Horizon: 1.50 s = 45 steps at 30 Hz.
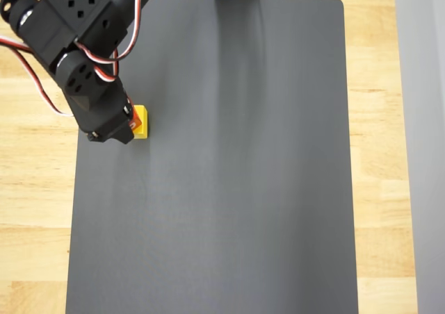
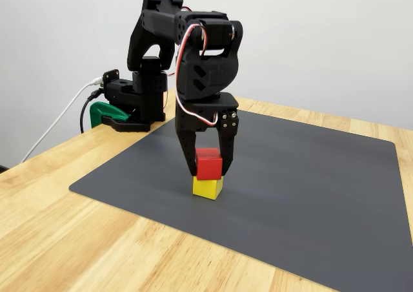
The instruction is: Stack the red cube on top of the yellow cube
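While one red cube [image 2: 208,163] tops one yellow cube [image 2: 208,187], the gripper [image 2: 210,166] clasps red.

dark mat [image 2: 310,195] open all around, two-cube stack [image 2: 208,173] sole obstacle

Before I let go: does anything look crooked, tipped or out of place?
One thing stands out. The small red cube sits twisted and off-centre on the small yellow cube on the dark grey mat, with the black hand closed around it.

Red cube [image 2: 208,163] atop yellow cube [image 2: 208,188], on mat [image 2: 310,195].
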Each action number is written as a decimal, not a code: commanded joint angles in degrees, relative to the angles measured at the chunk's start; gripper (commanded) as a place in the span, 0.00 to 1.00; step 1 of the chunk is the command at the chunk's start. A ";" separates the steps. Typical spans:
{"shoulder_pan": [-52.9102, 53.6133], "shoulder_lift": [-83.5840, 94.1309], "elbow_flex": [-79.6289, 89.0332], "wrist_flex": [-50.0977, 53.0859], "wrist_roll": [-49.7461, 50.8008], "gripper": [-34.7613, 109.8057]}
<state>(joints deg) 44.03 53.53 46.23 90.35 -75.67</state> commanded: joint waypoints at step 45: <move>-8.79 49.66 39.73 -11.07 16.70 0.51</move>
<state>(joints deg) 35.95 98.44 83.76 80.16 -68.03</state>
